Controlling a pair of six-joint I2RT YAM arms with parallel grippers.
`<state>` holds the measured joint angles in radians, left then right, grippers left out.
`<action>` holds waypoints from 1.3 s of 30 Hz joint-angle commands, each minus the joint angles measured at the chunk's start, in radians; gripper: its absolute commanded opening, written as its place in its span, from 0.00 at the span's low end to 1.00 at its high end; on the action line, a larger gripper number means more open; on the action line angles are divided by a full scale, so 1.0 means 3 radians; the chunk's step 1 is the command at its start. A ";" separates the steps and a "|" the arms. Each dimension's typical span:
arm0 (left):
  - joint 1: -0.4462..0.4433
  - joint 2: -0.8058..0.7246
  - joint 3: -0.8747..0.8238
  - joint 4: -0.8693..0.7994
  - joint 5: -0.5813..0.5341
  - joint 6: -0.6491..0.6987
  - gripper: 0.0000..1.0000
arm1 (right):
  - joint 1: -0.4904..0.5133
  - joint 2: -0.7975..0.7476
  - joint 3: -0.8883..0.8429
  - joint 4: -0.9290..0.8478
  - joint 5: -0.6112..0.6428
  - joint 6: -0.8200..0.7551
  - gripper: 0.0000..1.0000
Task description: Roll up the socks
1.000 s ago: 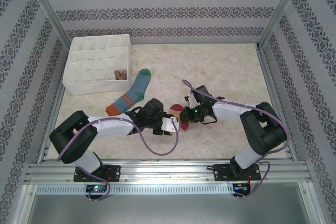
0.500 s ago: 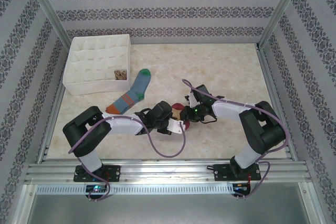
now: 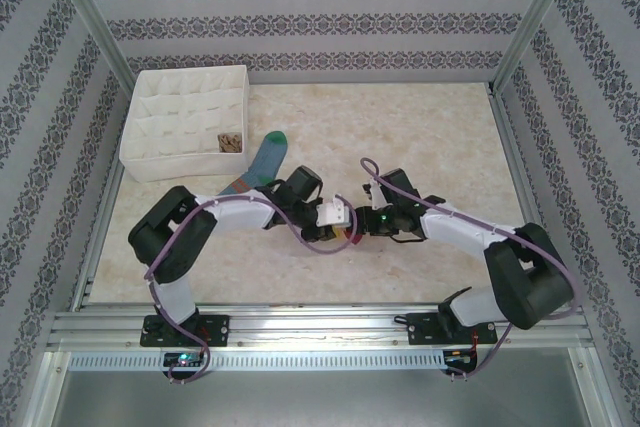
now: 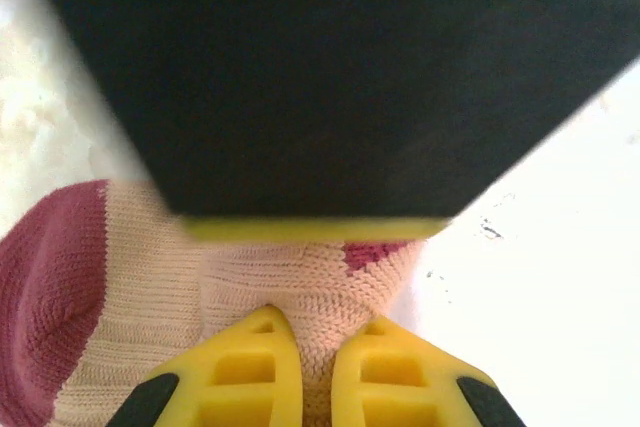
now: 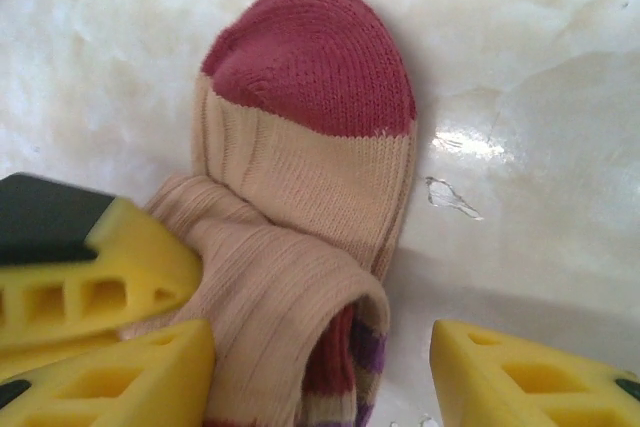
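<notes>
The tan sock [image 5: 300,177] lies on the marble tabletop with its maroon toe [image 5: 305,57] pointing away and its cuff end rolled into a loose bundle [image 5: 285,317] showing red, white and purple stripes inside. My left gripper [image 4: 315,352] is shut, its yellow fingers [image 4: 245,372] pinching a fold of the tan knit [image 4: 300,287]. My right gripper [image 5: 320,377] is open and straddles the rolled end, one finger against the roll, the other apart from it. From above, the left gripper [image 3: 342,216] and right gripper [image 3: 363,223] meet at mid-table. The blue sock [image 3: 263,157] lies flat, partly under the left arm.
A white compartment box [image 3: 150,162] stands at the back left, with a brown argyle sock [image 3: 231,141] rolled in one corner cell. Patterned walls and metal posts enclose the table. Open marble surface [image 3: 430,137] extends behind and right of the grippers.
The left gripper moved only a little, then shut on the tan sock. The right gripper opened its jaws, and its arm swung nearer the front edge.
</notes>
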<state>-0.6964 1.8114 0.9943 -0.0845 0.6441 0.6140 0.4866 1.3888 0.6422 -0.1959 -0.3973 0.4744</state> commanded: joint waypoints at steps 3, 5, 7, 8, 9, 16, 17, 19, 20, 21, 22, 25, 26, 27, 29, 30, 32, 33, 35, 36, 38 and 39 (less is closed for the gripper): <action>0.0249 0.0244 0.0161 -0.0408 0.0762 -0.0508 0.00 | 0.0008 0.0019 -0.0026 0.0048 -0.0111 -0.0088 0.60; 0.0288 0.0317 0.0229 -0.0450 0.0848 -0.0550 0.00 | 0.0022 0.0110 0.0004 0.0074 -0.0153 -0.0089 0.60; 0.0316 0.0390 0.0305 -0.0524 0.0915 -0.0568 0.00 | 0.0040 0.0202 0.0026 0.0107 -0.0148 -0.0079 0.60; 0.0333 0.0428 0.0339 -0.0556 0.0945 -0.0583 0.00 | 0.0049 0.0249 0.0037 0.0117 -0.0148 -0.0069 0.60; 0.0345 0.0456 0.0361 -0.0574 0.0966 -0.0599 0.00 | 0.0062 0.0284 0.0050 0.0130 -0.0153 -0.0062 0.60; 0.0388 0.0543 0.0396 -0.0555 0.0928 -0.0649 0.01 | 0.0155 0.0540 0.0149 0.0058 -0.0151 -0.0012 0.40; 0.0388 0.0523 0.0390 -0.0538 0.0875 -0.0646 0.06 | 0.0167 0.0579 0.0160 0.0043 -0.0148 -0.0001 0.34; 0.0388 0.0448 0.0335 -0.0456 0.0793 -0.0628 0.12 | 0.0173 0.0633 0.0170 0.0008 -0.0139 0.0018 0.24; 0.0384 0.0401 0.0302 -0.0410 0.0754 -0.0608 0.14 | 0.0173 0.0651 0.0176 -0.0011 -0.0124 0.0029 0.20; 0.0383 0.0343 0.0267 -0.0358 0.0715 -0.0586 0.17 | 0.0174 0.0672 0.0180 -0.0036 -0.0097 0.0042 0.17; 0.0383 0.0292 0.0237 -0.0318 0.0668 -0.0555 0.19 | 0.0172 0.0686 0.0182 -0.0062 -0.0071 0.0049 0.15; 0.0378 0.0083 0.0112 -0.0181 0.0512 -0.0409 0.23 | 0.0167 0.0718 0.0191 -0.0122 -0.0021 0.0080 0.11; 0.0373 0.0004 0.0060 -0.0122 0.0464 -0.0348 0.25 | 0.0167 0.0729 0.0199 -0.0141 -0.0016 0.0080 0.11; 0.0364 -0.0070 0.0001 -0.0058 0.0407 -0.0293 0.27 | 0.0166 0.0737 0.0205 -0.0148 -0.0015 0.0085 0.10; 0.0326 -0.0256 -0.0170 0.0148 0.0223 -0.0166 0.33 | 0.0172 0.0754 0.0230 -0.0188 -0.0010 0.0078 0.10; 0.0301 -0.0345 -0.0249 0.0248 0.0128 -0.0095 0.35 | 0.0173 0.0760 0.0245 -0.0206 -0.0010 0.0073 0.10; 0.0223 -0.0535 -0.0441 0.0468 -0.0078 0.0087 0.36 | 0.0173 0.0773 0.0276 -0.0235 -0.0020 0.0058 0.10; 0.0159 -0.0626 -0.0557 0.0613 -0.0217 0.0184 0.38 | 0.0178 0.0780 0.0295 -0.0250 -0.0020 0.0050 0.10; 0.0016 -0.0782 -0.0790 0.0911 -0.0508 0.0429 0.41 | 0.0183 0.0799 0.0331 -0.0279 -0.0031 0.0035 0.10; -0.0067 -0.0830 -0.0877 0.1019 -0.0656 0.0550 0.42 | 0.0186 0.0810 0.0343 -0.0292 -0.0036 0.0030 0.10; -0.0241 -0.0878 -0.1029 0.1224 -0.0968 0.0816 0.46 | 0.0183 0.0833 0.0364 -0.0308 -0.0046 0.0029 0.10; -0.0338 -0.0870 -0.1098 0.1344 -0.1160 0.0955 0.47 | 0.0183 0.0842 0.0372 -0.0313 -0.0050 0.0026 0.10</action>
<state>-0.7418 1.5597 0.7105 0.1608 0.4767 0.7296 0.5285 1.5948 0.7635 -0.1757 -0.4355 0.4976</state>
